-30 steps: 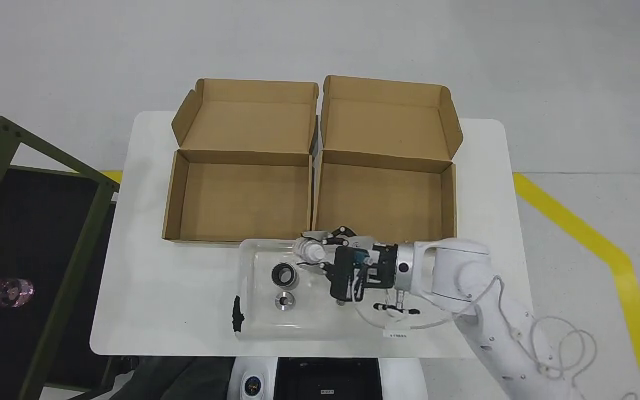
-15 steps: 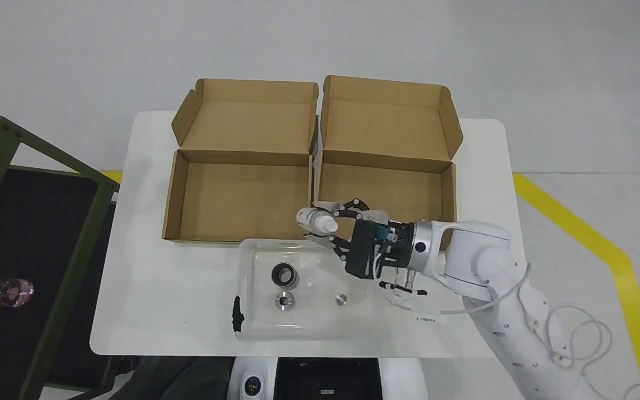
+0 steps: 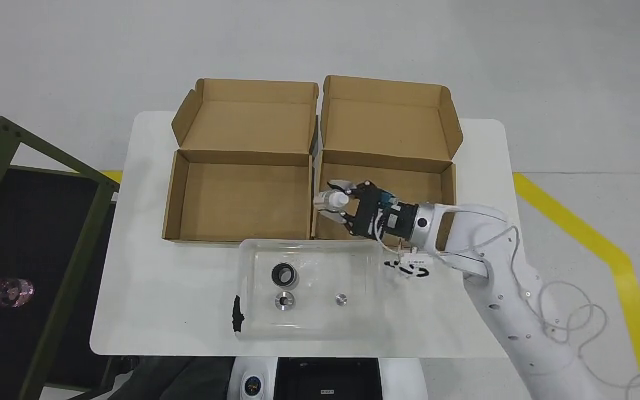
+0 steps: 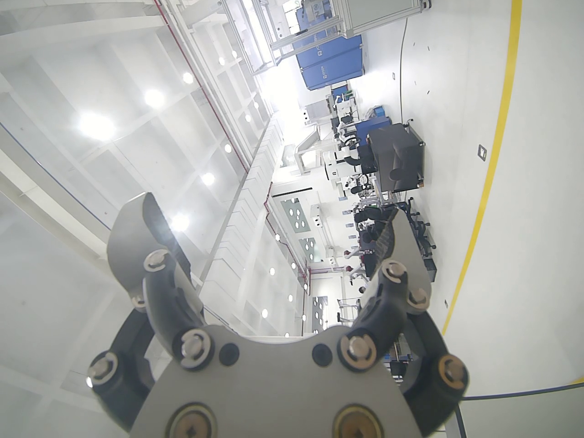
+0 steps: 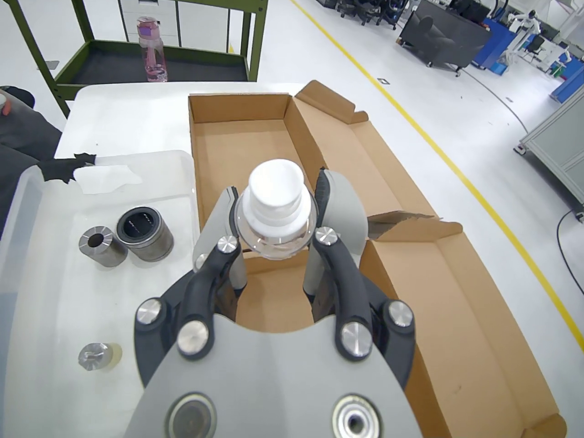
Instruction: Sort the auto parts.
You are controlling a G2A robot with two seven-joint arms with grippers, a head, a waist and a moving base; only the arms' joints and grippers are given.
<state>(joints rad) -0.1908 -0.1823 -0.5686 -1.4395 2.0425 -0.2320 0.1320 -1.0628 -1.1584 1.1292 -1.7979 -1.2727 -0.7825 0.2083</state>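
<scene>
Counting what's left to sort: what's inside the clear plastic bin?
Three metal parts lie in the clear bin: a black-lined sleeve, a grey bushing and a small cylinder. The right arm covers the bin's right end, so that part is hidden.

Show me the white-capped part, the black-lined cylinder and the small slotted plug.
white-capped part [image 5: 276, 186], right wrist view, on its white cap.
black-lined cylinder [image 5: 153, 248], right wrist view, on its metal side wall.
small slotted plug [image 5: 92, 354], right wrist view, on its top face.
</scene>
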